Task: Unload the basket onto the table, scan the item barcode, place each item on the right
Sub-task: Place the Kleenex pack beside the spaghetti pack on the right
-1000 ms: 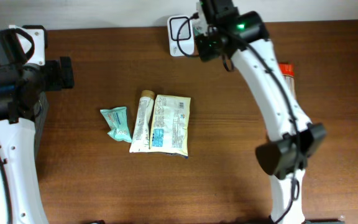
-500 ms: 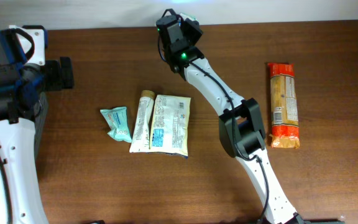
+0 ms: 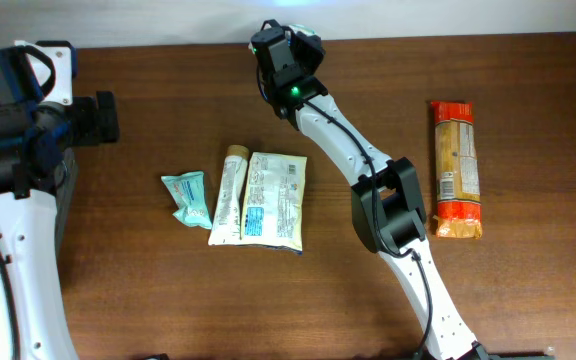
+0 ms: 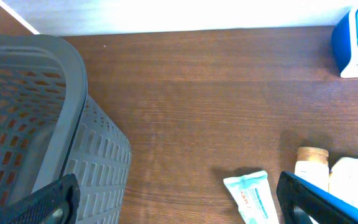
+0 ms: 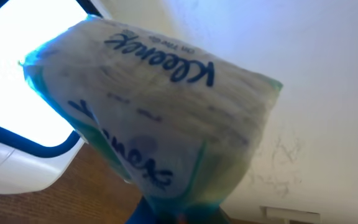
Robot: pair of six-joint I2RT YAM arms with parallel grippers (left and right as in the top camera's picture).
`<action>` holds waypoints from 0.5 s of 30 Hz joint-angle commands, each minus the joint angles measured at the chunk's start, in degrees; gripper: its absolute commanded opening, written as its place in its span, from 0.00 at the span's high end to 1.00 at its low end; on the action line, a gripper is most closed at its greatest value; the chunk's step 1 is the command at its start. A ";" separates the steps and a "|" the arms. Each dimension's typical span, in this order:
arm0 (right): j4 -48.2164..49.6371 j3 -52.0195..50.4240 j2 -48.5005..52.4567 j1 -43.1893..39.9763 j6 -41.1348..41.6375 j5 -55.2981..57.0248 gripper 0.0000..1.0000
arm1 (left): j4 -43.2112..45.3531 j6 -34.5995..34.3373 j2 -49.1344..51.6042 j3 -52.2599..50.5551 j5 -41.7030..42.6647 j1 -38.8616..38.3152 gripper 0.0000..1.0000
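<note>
The right gripper [image 3: 286, 48] was clenched on a Kleenex pack [image 5: 154, 118] at the table's [image 3: 168, 300] 12 o'clock edge, with the scanner [image 5: 17, 158] at the pack's 8 o'clock. The left gripper [image 4: 179, 199] hung released at 10 o'clock, by a basket [image 4: 42, 124].

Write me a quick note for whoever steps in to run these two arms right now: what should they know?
Left gripper: open and empty, beside the grey basket.
Right gripper: shut on a Kleenex tissue pack, held up at the white scanner by the table's back edge.
Lying on the table: teal packet, tube, white pouch, orange-red packet.
Done: the tissue pack is lifted and presented to the scanner. Whether the barcode was read cannot be seen.
Left: confirm the scan; the four lying items probably wait their turn.
</note>
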 commanded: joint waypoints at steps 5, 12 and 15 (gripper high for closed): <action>-1.68 1.09 -0.04 -0.04 0.63 1.14 0.96 | -0.07 0.74 -0.46 0.15 0.42 0.04 0.01; -22.75 1.09 -12.70 -0.15 21.27 -13.92 0.96 | -0.07 0.72 -0.46 0.15 0.42 0.04 0.01; -40.39 1.09 -21.11 -0.72 38.12 -23.43 0.96 | -0.07 0.72 -0.46 0.15 0.42 0.04 0.01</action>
